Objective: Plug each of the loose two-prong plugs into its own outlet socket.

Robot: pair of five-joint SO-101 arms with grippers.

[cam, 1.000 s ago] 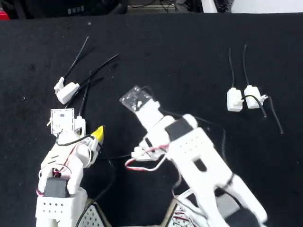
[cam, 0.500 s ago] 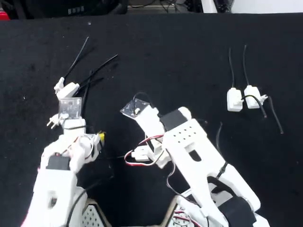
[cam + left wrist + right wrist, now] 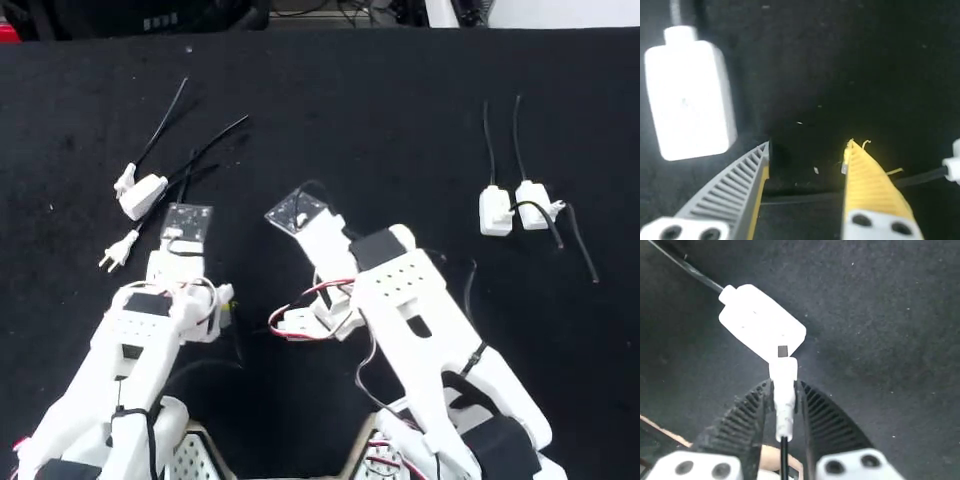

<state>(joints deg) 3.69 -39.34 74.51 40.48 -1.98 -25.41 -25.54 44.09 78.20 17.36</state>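
Right gripper [image 3: 784,387] clamps plug [image 3: 783,372], prongs at socket [image 3: 760,327]. Unheld socket may slide off when pushed. Left gripper [image 3: 806,147] open, empty.

black table [image 3: 360,90]: left socket [image 3: 143,196], right sockets [image 3: 495,211], loose plug [image 3: 118,252]

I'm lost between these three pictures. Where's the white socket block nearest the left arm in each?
High view: the white socket block lies left of centre, just beyond the left gripper.
Left wrist view: the same block sits beside the open left gripper.
Right wrist view: not in it; the right gripper holds a plug at another block.
Shared landmark: the left gripper, beside it in both.
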